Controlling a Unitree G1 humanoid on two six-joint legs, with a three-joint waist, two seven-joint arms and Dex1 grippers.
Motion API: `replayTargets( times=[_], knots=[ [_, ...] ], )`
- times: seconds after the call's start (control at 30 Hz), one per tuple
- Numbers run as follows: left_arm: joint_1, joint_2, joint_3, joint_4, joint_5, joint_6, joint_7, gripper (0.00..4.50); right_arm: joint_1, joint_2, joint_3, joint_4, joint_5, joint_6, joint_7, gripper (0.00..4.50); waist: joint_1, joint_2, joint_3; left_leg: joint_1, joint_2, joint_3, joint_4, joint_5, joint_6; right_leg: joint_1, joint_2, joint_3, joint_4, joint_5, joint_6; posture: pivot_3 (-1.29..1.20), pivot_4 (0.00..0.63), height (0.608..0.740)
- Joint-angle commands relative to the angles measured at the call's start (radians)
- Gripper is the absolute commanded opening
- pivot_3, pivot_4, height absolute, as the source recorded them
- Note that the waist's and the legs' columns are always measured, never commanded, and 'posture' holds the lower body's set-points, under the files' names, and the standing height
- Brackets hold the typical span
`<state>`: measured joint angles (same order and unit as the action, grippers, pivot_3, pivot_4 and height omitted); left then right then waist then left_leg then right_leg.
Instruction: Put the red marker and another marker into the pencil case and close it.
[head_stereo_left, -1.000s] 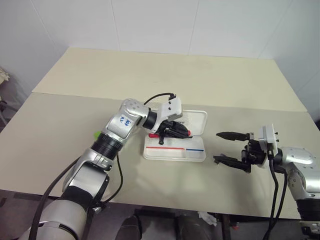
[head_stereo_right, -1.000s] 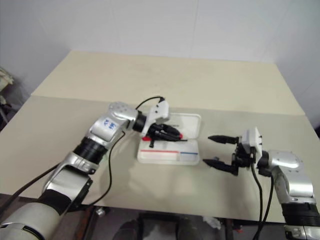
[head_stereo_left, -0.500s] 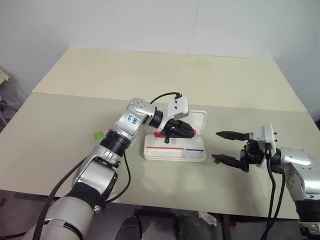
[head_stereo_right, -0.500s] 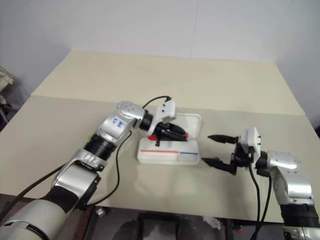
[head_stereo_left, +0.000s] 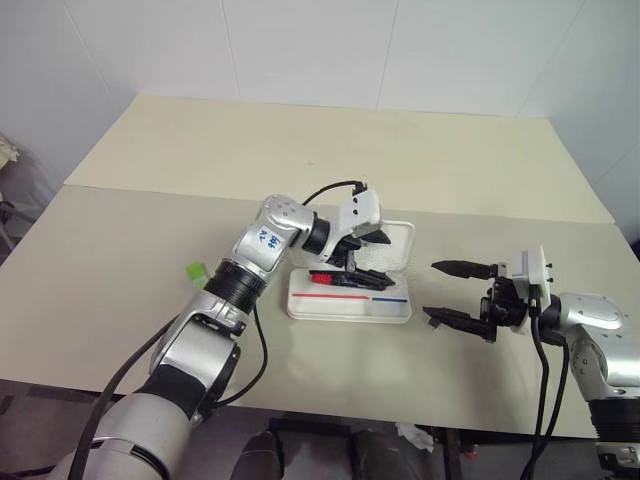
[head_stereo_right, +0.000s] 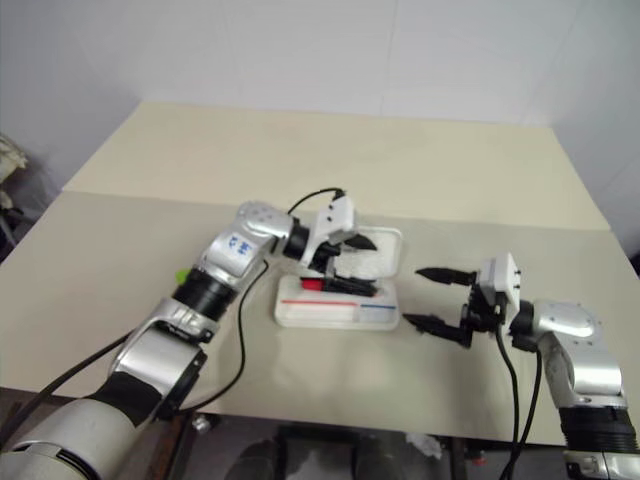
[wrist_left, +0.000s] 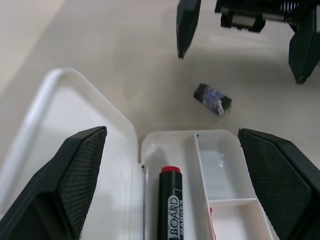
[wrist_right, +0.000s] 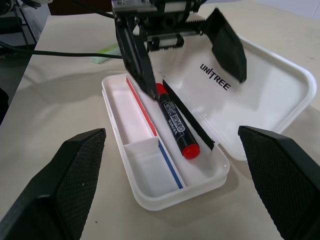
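- Head views: white hard hinged pencil case (head_stereo_left: 349, 298) lies open mid-table, lid (head_stereo_left: 395, 243) folded flat on the far side. The slim black-barrelled red marker (head_stereo_left: 335, 276) lies in the tray's rear slot, long axis along the case's length.
- Left gripper (head_stereo_left: 365, 255) hovers just above that marker, jaws spread wide, nothing between them. Right gripper (head_stereo_left: 458, 293) waits near the case's right end, also wide open and empty.
- The flat translucent lime-green highlighter (head_stereo_left: 196, 271) lies on the beige table (head_stereo_left: 120, 250), well to the left of the case, just beside the left forearm (partly hidden by it, so its heading is unclear). My reading: it is the next pick, and the left arm is much the nearer; the hand must swing back leftward from the case.
- Left wrist view: marker barrel runs straight away between the open fingers (wrist_left: 75, 175), one red end farthest. A small black block with a worn blue-and-white wrapper sits on the table beyond the case.
- Right wrist view: marker lies beside the red-and-blue stripe, parallel to it; the lid shows "UNITREE" lettering.
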<state>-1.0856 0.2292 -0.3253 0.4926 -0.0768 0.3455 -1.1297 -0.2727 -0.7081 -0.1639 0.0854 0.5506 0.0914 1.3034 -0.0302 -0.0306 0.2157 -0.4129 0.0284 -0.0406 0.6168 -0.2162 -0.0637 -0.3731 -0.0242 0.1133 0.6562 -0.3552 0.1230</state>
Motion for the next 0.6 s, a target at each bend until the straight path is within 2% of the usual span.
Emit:
replayTargets(
  times=[0.03,0.13,0.27,0.4,0.6],
  knots=[
    [0.035,0.034,0.050,-0.181,-0.037,0.067,0.023,4.48,-0.015,-0.006,-0.018,-0.007,0.007,-0.013,0.011,4.50,-0.001,0.000,0.000,0.000,0.000,0.000,0.000,0.000,0.000,0.000,0.000,0.000,0.000,0.000,0.000,0.00,0.150,0.740],
    [0.106,0.063,0.095,-0.341,-0.047,0.142,0.092,4.48,-0.017,-0.009,-0.019,0.005,0.003,-0.019,0.019,4.50,-0.001,0.000,0.000,0.000,0.000,0.000,0.000,0.000,0.000,0.000,0.000,0.000,0.001,0.000,0.000,0.00,0.150,0.740],
    [0.195,0.047,0.192,-0.510,-0.014,0.315,0.338,4.48,-0.024,-0.012,-0.018,0.014,0.003,-0.018,0.028,4.50,0.001,0.000,0.000,0.000,0.001,-0.001,0.003,0.000,0.000,0.000,0.000,0.000,0.003,0.000,0.000,0.00,0.150,0.740],
    [0.324,-0.032,0.306,-0.713,0.010,0.407,0.605,4.48,-0.051,-0.023,-0.007,0.056,-0.003,-0.014,0.063,4.50,0.001,0.000,0.000,0.001,0.000,-0.002,0.006,0.000,0.001,0.003,0.000,0.000,0.003,0.001,0.001,0.00,0.150,0.740],
    [0.442,-0.155,0.389,-0.873,0.052,0.559,0.892,4.48,-0.134,-0.019,-0.012,0.172,0.019,-0.038,0.188,4.50,0.000,0.000,0.000,0.008,0.000,-0.004,0.009,-0.001,0.002,0.014,0.000,-0.002,0.000,0.002,0.003,0.00,0.150,0.740]
  ],
)
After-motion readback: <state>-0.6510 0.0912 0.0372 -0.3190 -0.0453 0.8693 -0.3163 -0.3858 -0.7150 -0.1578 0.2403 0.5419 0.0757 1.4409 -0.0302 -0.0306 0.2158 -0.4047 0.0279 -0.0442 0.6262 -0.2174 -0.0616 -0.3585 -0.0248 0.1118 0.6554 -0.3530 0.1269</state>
